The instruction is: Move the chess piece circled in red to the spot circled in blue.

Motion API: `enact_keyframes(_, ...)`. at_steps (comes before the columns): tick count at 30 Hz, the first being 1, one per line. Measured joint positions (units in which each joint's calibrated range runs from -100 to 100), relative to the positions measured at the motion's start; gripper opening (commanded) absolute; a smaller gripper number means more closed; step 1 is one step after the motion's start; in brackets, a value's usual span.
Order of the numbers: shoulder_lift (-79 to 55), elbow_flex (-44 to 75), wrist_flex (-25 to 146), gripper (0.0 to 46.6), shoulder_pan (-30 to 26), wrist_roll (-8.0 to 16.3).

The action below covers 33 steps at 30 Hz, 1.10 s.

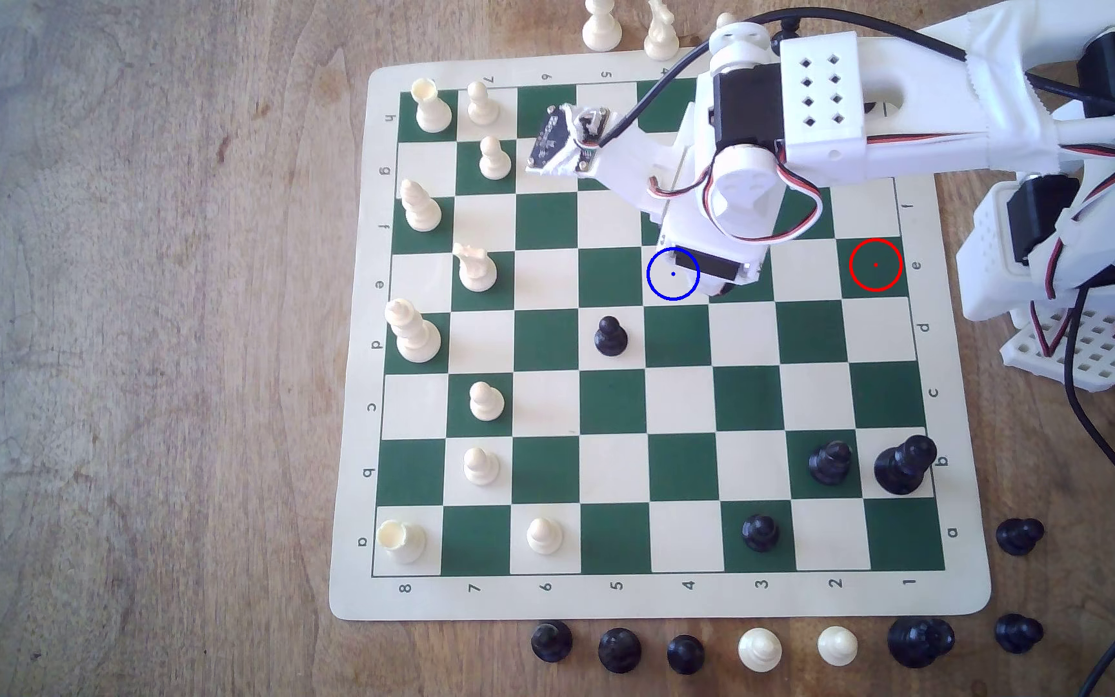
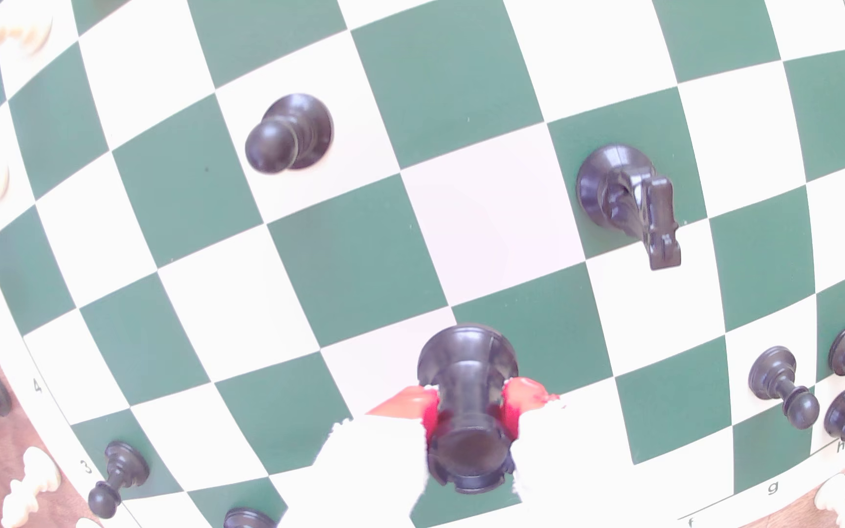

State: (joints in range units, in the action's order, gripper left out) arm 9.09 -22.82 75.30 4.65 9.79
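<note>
Between the red pads [image 2: 524,393] of the gripper [image 2: 471,398], clamped on the plain column of the chess piece [image 2: 466,365], just above its wide round base. Seen from the wrist view, hangs or stands at the edge of a cream square; cannot tell whether the base touches the board [image 1: 354,402]. From the exterior view, sits just right of the spot [image 1: 673,273], the blue-ringed cream square, with the arm hiding the piece itself.

Looks like hard moulded plastic: stiff, light, smooth enough to slip or twist under a loose pinch. Best taken where it is taken now, on the straight column, low enough to keep the base level. Likely to tip if let go at a slant, so worth setting flat before opening.

No box or tray to speak of; only the board carrying the pieces. Near the held piece, a black pawn [image 2: 288,134] and a black knight [image 2: 623,203], both well apart from it. At the red-ringed green square [image 1: 875,265], bare board.
</note>
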Motion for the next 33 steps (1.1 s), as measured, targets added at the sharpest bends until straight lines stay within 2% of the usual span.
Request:
enact_keyframes(7, -4.1, 0.2, -4.0, 0.3, 2.2, 0.0)
enact_keyframes(33, -10.6, 1.4, -10.1, 0.3, 3.2, 0.0)
